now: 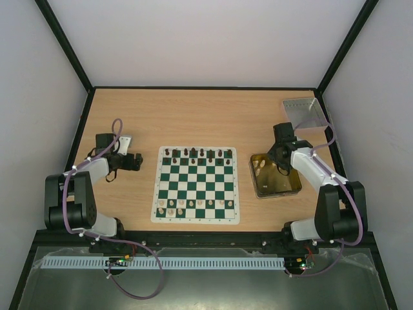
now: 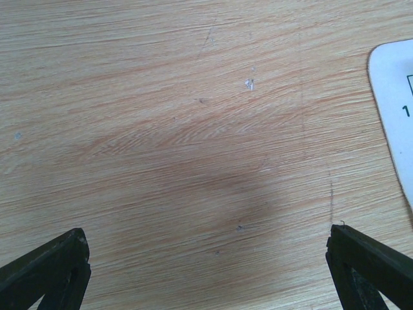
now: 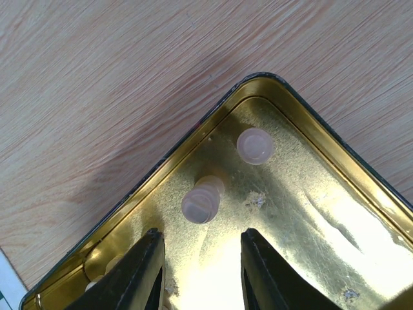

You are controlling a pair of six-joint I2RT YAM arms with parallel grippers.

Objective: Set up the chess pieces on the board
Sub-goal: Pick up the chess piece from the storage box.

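Observation:
The green and white board (image 1: 197, 185) lies mid-table. Dark pieces (image 1: 193, 153) stand along its far row and cream pieces (image 1: 191, 205) along the near rows. A gold tin (image 1: 276, 175) right of the board holds cream pieces (image 1: 259, 165). My right gripper (image 1: 281, 165) hangs part open above the tin; in the right wrist view its fingers (image 3: 139, 268) straddle bare gold floor just below a cream piece (image 3: 201, 202), with another piece (image 3: 254, 144) beyond. My left gripper (image 1: 137, 161) is open and empty over bare wood left of the board; the board's white corner (image 2: 395, 97) shows at right.
A grey square tray (image 1: 304, 112) sits at the back right corner. Black frame posts and white walls close in the table on three sides. The tin's rim (image 3: 193, 132) runs close to the right gripper's fingers.

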